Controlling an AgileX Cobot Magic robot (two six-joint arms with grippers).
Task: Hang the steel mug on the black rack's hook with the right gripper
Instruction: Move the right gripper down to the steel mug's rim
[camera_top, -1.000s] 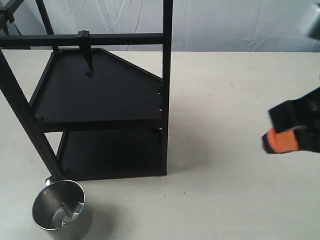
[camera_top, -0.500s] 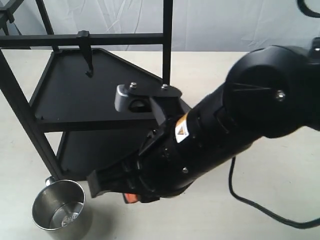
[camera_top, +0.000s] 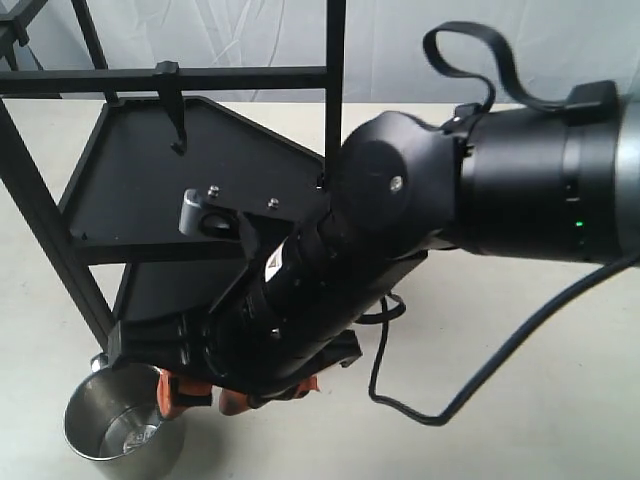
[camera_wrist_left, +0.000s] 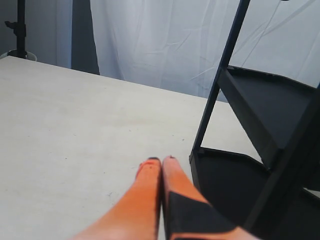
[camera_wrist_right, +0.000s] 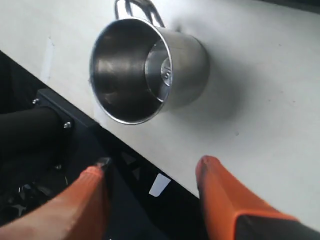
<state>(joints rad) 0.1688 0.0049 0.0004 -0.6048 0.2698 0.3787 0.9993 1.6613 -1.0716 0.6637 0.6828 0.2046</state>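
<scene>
The steel mug stands upright on the table at the front left, just in front of the black rack. Its handle points toward the rack's corner post. The rack's hook hangs empty from the top bar. My right gripper has reached across to the mug's right side and is open. In the right wrist view the mug lies just ahead of the right gripper, with nothing between the orange fingers. The left gripper is shut and empty above the table beside the rack.
The thick right arm crosses in front of the rack's right post and lower shelf, with its cable hanging in a loop. A white curtain backs the scene. A black structure with bolts shows under the right fingers.
The right arm has swept in from the right edge across the table to the front left. Its open gripper now sits beside the mug. Mug and rack have not moved.
</scene>
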